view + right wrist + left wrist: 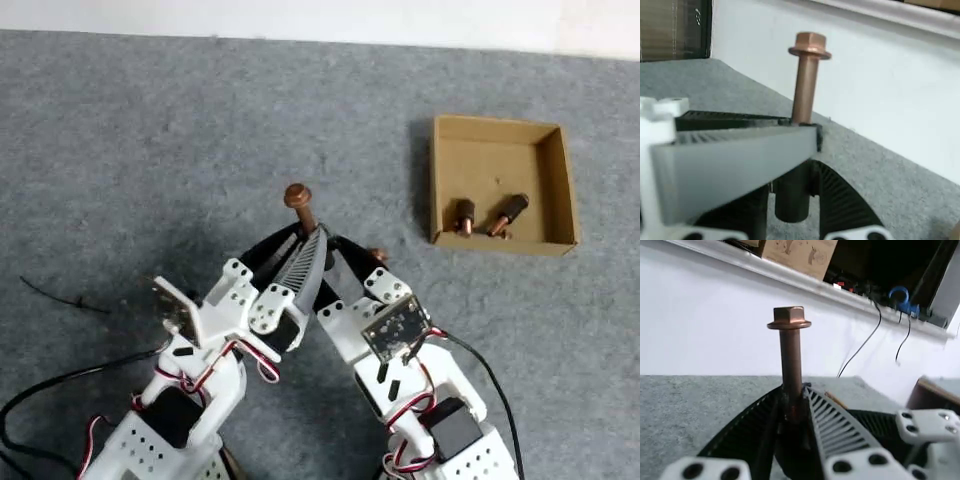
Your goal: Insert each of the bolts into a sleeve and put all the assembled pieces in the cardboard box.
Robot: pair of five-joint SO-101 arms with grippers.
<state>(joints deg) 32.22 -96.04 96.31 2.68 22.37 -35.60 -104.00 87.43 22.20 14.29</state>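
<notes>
Left pincer [792, 396] clamped upright bolt [790, 352]; right pincer [796, 172] gripped dark sleeve [791, 200] under it. Two assemblies [465, 216] lay in cardboard box [495, 160].

Between the cardboard box [438, 180] and the arms, the grey mat [385, 190] lies bare except for a bolt beside the right gripper, so I have an open lane. Inside the box, an assembled piece [465, 216] and a second piece [507, 212] sit against the wall nearest the arms, and the floor beyond them is free. Well away from the box, the left gripper [303, 238] and right gripper [328, 246] crowd one upright bolt [299, 203] and sleeve [791, 197], each barring the other.
</notes>
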